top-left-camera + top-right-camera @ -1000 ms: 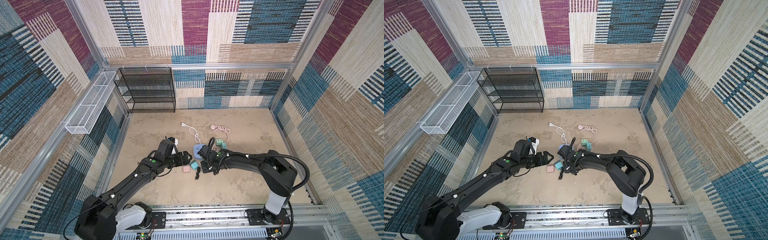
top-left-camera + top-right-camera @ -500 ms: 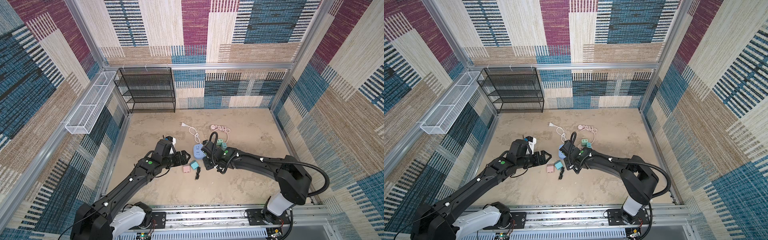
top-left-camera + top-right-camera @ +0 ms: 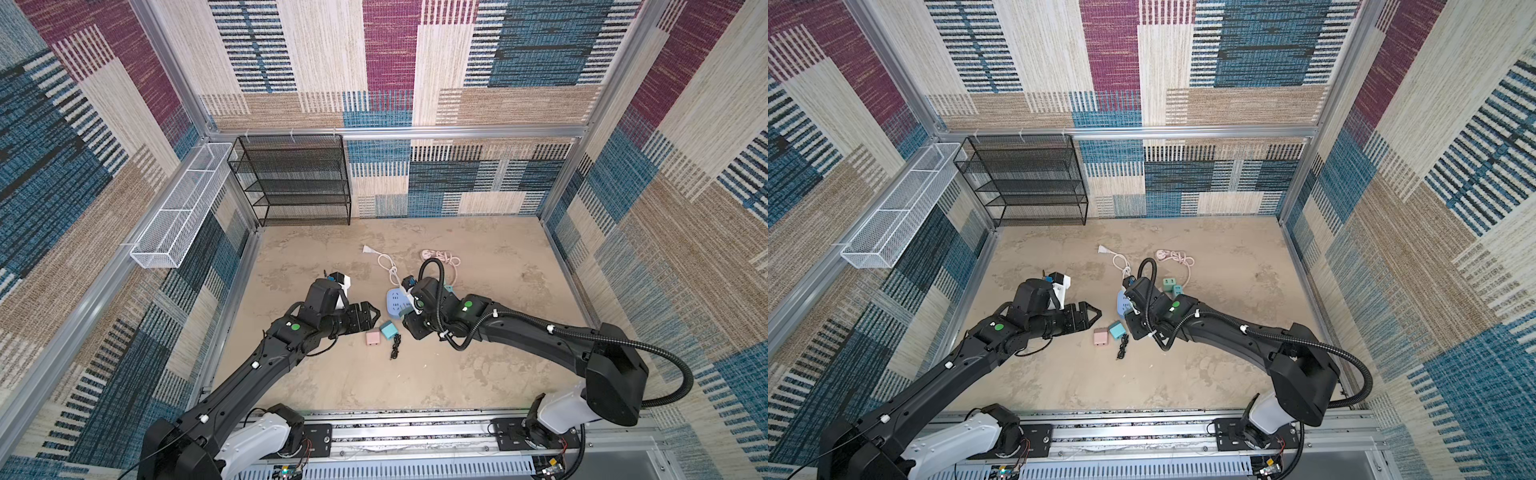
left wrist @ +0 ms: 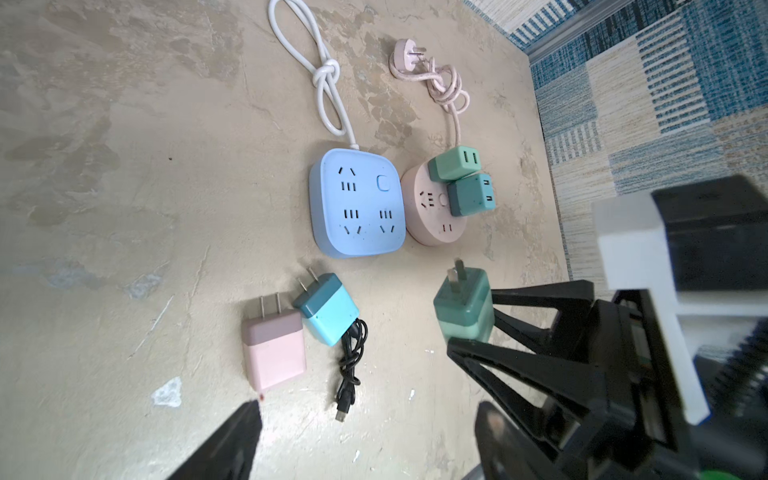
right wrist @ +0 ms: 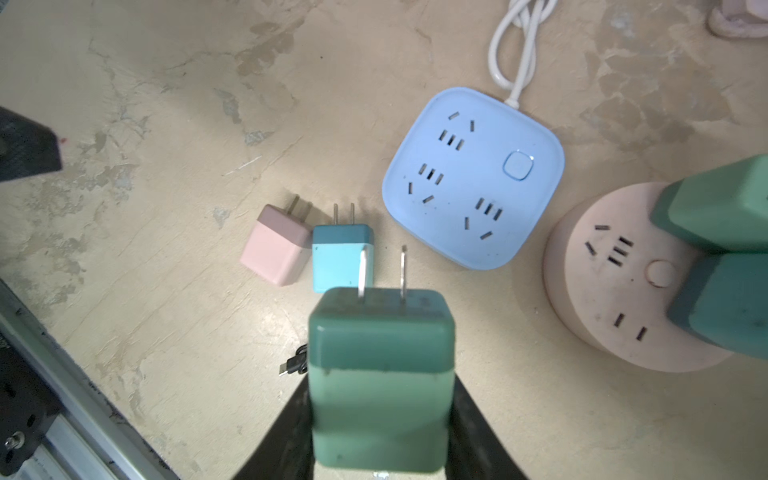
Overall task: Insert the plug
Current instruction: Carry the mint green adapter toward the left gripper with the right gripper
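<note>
Here the right pincer grips a green plug near the blue socket block; the left pincer stands open, empty.

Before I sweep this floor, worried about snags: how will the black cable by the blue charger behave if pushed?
The black cable is thin and loosely bundled, so it would probably flop and spread rather than slide whole. It looks light. It lies beside the blue charger, so a push might nudge that.

Robotics lab test cell: aluminium framing and patterned carpet walls enclose the worktop, a robot-mount rail along its edge.
</note>
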Available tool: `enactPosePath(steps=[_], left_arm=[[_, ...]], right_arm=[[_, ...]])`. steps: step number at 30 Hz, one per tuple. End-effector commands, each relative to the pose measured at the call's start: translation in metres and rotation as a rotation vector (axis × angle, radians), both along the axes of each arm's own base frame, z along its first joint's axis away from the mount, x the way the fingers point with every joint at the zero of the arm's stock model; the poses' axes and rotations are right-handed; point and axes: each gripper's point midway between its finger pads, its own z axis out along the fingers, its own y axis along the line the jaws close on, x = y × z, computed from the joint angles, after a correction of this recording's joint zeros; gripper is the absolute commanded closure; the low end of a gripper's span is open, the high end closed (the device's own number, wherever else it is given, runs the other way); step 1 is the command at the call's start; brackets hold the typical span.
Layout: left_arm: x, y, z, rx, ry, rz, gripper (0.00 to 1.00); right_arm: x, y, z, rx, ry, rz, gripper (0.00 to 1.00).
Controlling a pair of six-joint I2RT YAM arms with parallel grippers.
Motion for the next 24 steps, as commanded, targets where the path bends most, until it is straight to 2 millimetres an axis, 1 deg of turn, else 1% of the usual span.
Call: enactPosePath(steps=[1, 5, 9, 11, 16, 20, 24], left_arm=[[-0.004, -0.009, 0.010, -0.028, -0.016, -0.066, 0.15], [-0.006, -0.014, 0.017, -0.060, -0.028, -0.093, 0.15], [-0.008, -0.022, 0.017, -0.104, -0.022, -0.122, 0.16], [-0.008, -0.026, 0.013, -0.126, -0.011, -0.130, 0.16], [-0.010, -0.034, 0.005, -0.173, 0.020, -0.143, 0.18], [-0.009, -0.041, 0.008, -0.215, 0.029, -0.159, 0.20], [-0.006, -0.045, 0.010, -0.233, 0.035, -0.162, 0.20]], right_arm=[[-0.002, 0.010, 0.009, 0.045, -0.021, 0.059, 1.00], [-0.005, 0.012, 0.013, 0.059, -0.038, 0.093, 1.00], [-0.006, 0.010, 0.013, 0.064, -0.056, 0.104, 1.00], [-0.007, 0.011, 0.015, 0.072, -0.055, 0.108, 1.00], [-0.012, 0.018, 0.028, 0.131, -0.066, 0.152, 1.00], [-0.017, 0.023, 0.034, 0.155, -0.063, 0.193, 1.00], [-0.016, 0.021, 0.030, 0.121, -0.054, 0.195, 1.00]])
